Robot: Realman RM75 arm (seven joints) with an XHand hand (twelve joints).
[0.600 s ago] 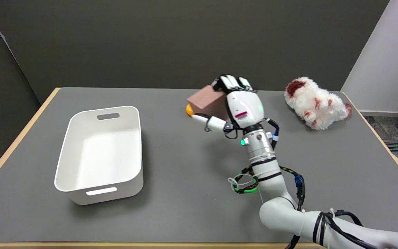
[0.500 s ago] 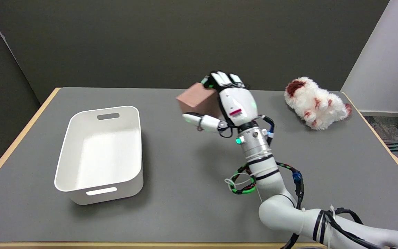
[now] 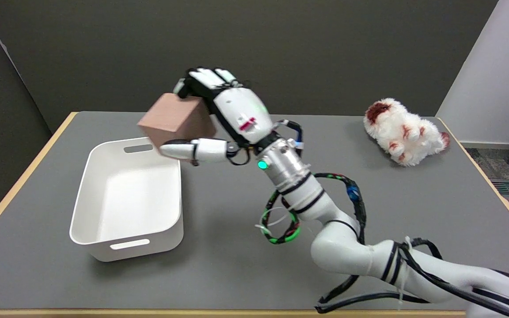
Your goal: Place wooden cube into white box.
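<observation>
While the fingers [image 3: 206, 79] curl over the far top edge of the wooden cube [image 3: 176, 118], we see the thumb [image 3: 192, 149] extended beneath its lower near face, so the cube is clamped between the two. We note that the cube sits to the left of the palm, tilted, with one corner pointing down and left. The right hand [image 3: 232, 110] holds it in the air, clear of the surface [image 3: 237, 229].

We place the cube above the far right corner of the white box [image 3: 104, 221], partly overlapping the rim in the head view; it touches neither the rim nor the floor of the box. The box lies on the left part of the surface, its opening upward, with a slot handle in each short wall.

We trace the wrist, with a green light, down and right to the white right arm [image 3: 347, 251], which carries black and green cables and enters from the lower right.

We find a white and brown plush toy [image 3: 402, 130] lying on the far right of the surface, well apart from the hand.
</observation>
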